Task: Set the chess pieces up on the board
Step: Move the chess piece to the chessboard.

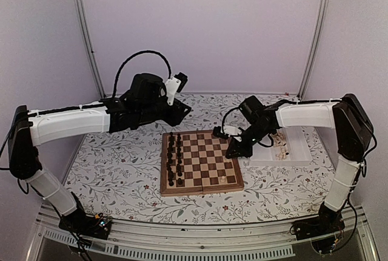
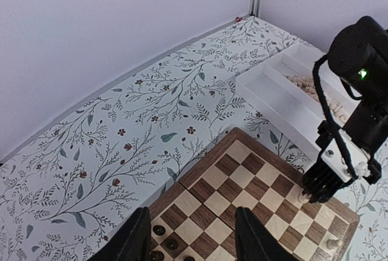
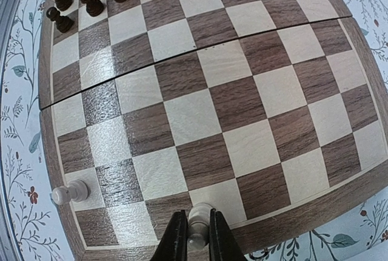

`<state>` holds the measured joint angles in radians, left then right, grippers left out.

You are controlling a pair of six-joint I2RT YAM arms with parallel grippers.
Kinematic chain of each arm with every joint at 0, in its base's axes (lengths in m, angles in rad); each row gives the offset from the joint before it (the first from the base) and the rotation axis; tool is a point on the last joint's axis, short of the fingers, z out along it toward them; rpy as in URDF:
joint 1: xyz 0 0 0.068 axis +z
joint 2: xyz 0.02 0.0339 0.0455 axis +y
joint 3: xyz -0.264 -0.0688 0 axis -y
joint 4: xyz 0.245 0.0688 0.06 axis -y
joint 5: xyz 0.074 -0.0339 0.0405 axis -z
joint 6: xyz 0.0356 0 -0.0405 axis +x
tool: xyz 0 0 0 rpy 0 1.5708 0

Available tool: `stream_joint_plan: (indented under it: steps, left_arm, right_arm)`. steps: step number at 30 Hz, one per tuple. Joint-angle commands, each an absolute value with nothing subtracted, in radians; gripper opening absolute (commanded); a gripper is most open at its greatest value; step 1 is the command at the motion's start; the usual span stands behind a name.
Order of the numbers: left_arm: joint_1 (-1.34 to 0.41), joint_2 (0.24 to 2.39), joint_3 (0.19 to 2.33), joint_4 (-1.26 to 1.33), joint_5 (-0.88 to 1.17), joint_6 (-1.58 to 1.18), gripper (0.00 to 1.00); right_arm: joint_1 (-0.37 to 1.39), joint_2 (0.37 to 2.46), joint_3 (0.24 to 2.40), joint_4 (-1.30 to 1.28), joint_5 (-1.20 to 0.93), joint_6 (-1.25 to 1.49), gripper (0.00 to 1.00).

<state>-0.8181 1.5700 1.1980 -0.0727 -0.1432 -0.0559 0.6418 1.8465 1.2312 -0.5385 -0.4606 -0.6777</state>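
Observation:
The board (image 1: pixel 200 189) lies mid-table, with dark pieces (image 1: pixel 174 158) in two rows along its left side. My right gripper (image 3: pixel 197 237) is shut on a pale chess piece (image 3: pixel 199 220) that stands on a light square in the row at the board's right edge. Another pale piece (image 3: pixel 68 192) stands one row further in, near the front corner. More pale pieces lie in the white tray (image 1: pixel 297 149). My left gripper (image 2: pixel 193 237) hovers open over the board's far left corner (image 2: pixel 200 170), above the dark pieces (image 2: pixel 159 230), holding nothing.
The white ridged tray (image 2: pixel 273 91) sits right of the board, close to its rim. The right arm's wrist (image 2: pixel 357 91) reaches across from the tray side. A floral cloth (image 1: pixel 121 164) covers the table, and walls stand behind and to both sides.

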Motion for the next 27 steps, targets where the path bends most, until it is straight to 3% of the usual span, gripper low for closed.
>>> stream_joint_plan:
  steps: [1,27]
  left_arm:
    - [-0.825,1.578,1.216,-0.065,-0.149,-0.051,0.50]
    - [-0.825,1.595,1.222,-0.074,-0.146,-0.047,0.50]
  right_arm:
    - [0.657,1.803,1.202,-0.561,-0.454,-0.691,0.04]
    - [0.683,1.793,1.184,-0.584,-0.484,-0.718,0.05]
